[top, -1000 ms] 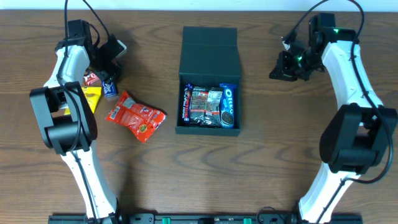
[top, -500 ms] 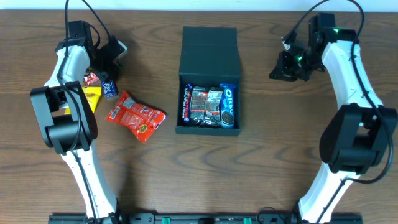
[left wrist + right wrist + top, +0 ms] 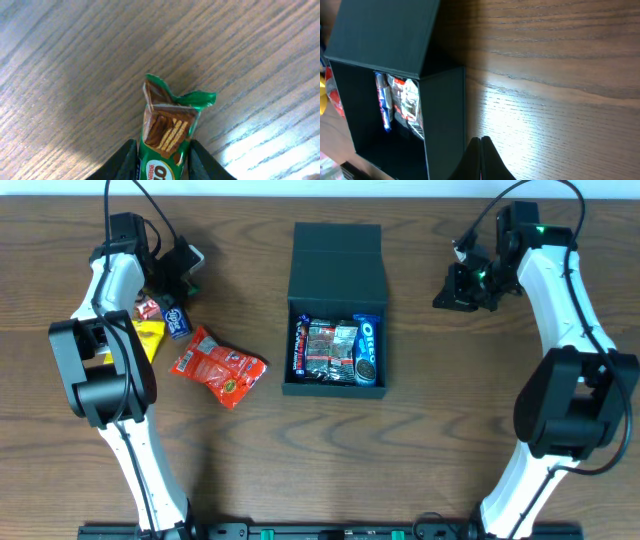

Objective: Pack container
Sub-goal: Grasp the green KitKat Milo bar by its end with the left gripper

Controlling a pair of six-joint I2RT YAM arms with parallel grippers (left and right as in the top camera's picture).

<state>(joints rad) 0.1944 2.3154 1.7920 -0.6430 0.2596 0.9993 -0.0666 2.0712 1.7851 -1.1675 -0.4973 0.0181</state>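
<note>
The black box (image 3: 336, 265) sits at the middle of the table (image 3: 440, 430), its flap lid standing open at the far side. The open tray on the near side holds a blue packet (image 3: 300, 345) on the left, silver packets (image 3: 332, 350) in the middle and an Oreo pack (image 3: 367, 350) on the right. Neither the box nor its contents have moved over the last second. The left gripper (image 3: 183, 277) is at the far left of the table, well apart from the box. Since 1 second ago it has stayed in the same place. In the left wrist view the left gripper (image 3: 161, 150) has its 2 fingers (image 3: 125, 162) pressed against the sides of a green wafer bar (image 3: 167, 125), whose crimped end sticks out past the tips over the wood. Whether the bar touches the table cannot be told. A red packet (image 3: 218, 365), a yellow packet (image 3: 148, 340) and a small red-and-white packet (image 3: 148, 306) lie on the table around that arm, all where they were before. The right gripper (image 3: 455, 290) is over bare wood to the right of the box and has not moved. In the right wrist view the right gripper (image 3: 480, 145) has its fingers closed flat against each other with nothing between them, and the box's right wall (image 3: 445, 125) is beside it.
</note>
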